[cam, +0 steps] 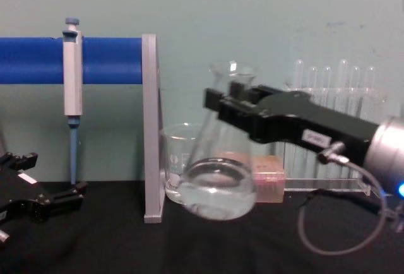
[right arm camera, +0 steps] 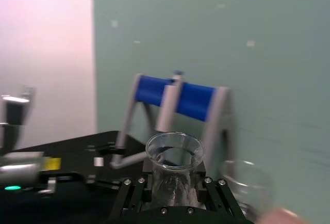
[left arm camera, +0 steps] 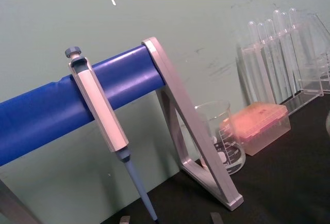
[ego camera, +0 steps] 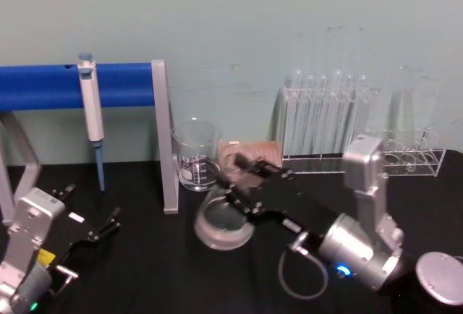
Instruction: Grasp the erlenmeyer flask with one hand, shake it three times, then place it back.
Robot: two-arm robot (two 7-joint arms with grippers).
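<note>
The erlenmeyer flask (cam: 218, 182) is clear glass with a little liquid in its wide base, and it leans to one side. My right gripper (cam: 232, 107) is shut on its neck just below the flared rim. The base seems to hang just above the black table, beside the grey stand leg. From the head view the flask (ego camera: 223, 223) sits mid-table with the right gripper (ego camera: 242, 173) over it. The right wrist view looks down on the flask's rim (right arm camera: 174, 152) between the fingers. My left gripper (ego camera: 90, 216) rests open at the near left, well apart; it also appears low on the left as the left gripper (cam: 44, 176).
A glass beaker (ego camera: 195, 153) stands right behind the flask, next to a pink tip box (cam: 268, 176). A blue bar stand (ego camera: 72, 86) holds a pipette (ego camera: 90, 111) at left. Test tube racks (ego camera: 325, 122) line the back right. A round grey part of my right arm shows near right.
</note>
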